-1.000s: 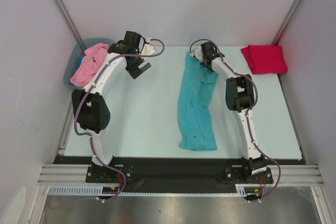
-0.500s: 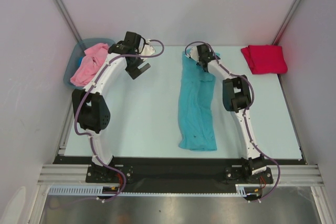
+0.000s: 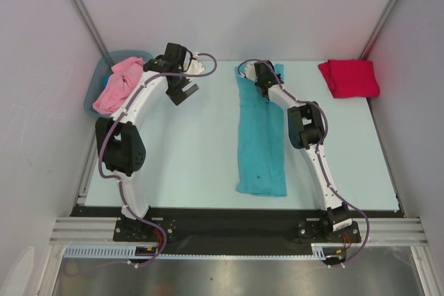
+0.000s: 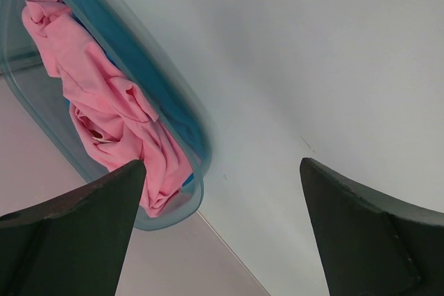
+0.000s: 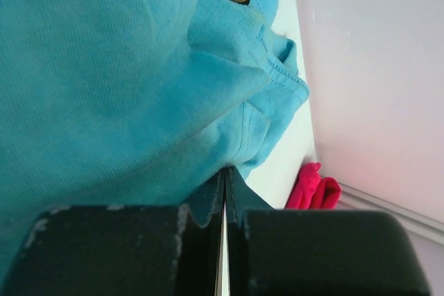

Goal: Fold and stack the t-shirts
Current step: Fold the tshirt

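Note:
The teal t-shirt (image 3: 261,136) lies as a long folded strip down the table's middle. My right gripper (image 3: 261,74) is at its far end, shut on the teal cloth (image 5: 139,88), which fills the right wrist view. The crimson red t-shirt (image 3: 349,77) lies folded at the far right corner and also shows in the right wrist view (image 5: 312,186). The light pink t-shirt (image 3: 118,84) lies crumpled in the bin and shows in the left wrist view (image 4: 111,116). My left gripper (image 3: 183,88) is open and empty, held above the table right of the bin.
The grey-blue plastic bin (image 3: 97,77) stands at the far left corner against the wall; its rim shows in the left wrist view (image 4: 177,213). White enclosure walls stand on the left, back and right. The table's black front edge (image 3: 229,218) lies by the arm bases.
My right gripper has moved left across the far end of the teal shirt, carrying that end along, so the strip is straighter. The left arm has barely moved.

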`<state>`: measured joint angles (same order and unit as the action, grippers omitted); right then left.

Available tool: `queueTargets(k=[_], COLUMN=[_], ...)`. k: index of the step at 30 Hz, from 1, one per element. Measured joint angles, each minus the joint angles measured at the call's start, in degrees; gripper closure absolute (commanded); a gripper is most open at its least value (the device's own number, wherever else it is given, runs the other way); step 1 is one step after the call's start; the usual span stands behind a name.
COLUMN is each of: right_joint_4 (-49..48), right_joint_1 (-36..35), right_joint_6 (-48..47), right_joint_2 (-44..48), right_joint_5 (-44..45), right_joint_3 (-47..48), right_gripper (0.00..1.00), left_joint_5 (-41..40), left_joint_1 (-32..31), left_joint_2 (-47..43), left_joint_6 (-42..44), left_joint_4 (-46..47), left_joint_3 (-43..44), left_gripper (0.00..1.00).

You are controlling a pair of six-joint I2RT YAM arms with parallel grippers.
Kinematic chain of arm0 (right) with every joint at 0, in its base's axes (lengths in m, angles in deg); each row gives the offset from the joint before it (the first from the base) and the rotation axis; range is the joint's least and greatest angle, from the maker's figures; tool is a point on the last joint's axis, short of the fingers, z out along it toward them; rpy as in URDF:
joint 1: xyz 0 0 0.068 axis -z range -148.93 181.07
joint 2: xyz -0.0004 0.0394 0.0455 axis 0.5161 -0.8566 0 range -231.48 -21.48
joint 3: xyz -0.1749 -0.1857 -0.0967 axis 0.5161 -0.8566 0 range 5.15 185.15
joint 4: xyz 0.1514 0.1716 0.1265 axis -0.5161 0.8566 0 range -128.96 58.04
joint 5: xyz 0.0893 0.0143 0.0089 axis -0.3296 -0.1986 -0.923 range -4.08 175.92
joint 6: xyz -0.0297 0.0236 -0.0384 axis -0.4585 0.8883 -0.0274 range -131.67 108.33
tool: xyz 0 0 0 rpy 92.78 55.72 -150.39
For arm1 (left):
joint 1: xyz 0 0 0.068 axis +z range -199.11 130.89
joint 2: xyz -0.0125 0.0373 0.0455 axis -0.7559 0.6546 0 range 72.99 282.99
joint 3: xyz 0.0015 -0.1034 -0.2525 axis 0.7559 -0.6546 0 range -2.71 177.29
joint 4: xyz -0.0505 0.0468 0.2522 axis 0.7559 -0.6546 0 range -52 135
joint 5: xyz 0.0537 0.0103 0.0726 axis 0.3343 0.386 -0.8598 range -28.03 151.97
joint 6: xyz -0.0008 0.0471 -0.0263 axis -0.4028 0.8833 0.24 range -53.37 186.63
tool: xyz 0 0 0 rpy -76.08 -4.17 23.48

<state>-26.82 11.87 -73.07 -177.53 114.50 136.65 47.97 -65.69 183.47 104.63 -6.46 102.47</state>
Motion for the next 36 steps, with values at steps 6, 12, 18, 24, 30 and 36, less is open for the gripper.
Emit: queueTargets(k=[6, 12, 18, 24, 30, 36], right_joint_4=[-3.37, -1.18, 10.73, 17.44, 28.35, 41.05], right_joint_1=[-0.02, -0.15, -0.68, 0.15, 4.48, 6.67], right_joint_6=[-1.53, 1.77, 7.69, 13.25, 20.0, 23.23], right_joint_2=[-0.72, 5.88, 17.84, 31.61, 42.29, 44.65], right_joint_5=[0.46, -1.62, -5.75, -8.55, -18.95, -34.97], right_joint_3=[-0.22, -5.77, -11.26, -17.2, -25.27, -29.79], right_gripper=[0.8, 0.28, 0.24, 0.41, 0.38, 0.39], left_joint_5=[-0.28, -0.15, 1.36, 4.63, 11.91, 14.64], left_joint_1=[0.0, -0.02, -0.46, -2.71, -9.35, -17.88], left_joint_2=[0.0, -0.11, -0.46, -0.46, -0.66, -2.32], left_joint_6=[-0.02, -0.04, -0.02, -0.37, -3.45, -6.95], left_joint_4=[0.15, 0.44, 1.2, 1.51, 3.74, 9.62], left_joint_3=[-1.66, -2.36, -5.09, -6.16, -9.16, -20.41], left_gripper=[0.0, 0.0, 0.0, 0.0, 0.0, 0.0])
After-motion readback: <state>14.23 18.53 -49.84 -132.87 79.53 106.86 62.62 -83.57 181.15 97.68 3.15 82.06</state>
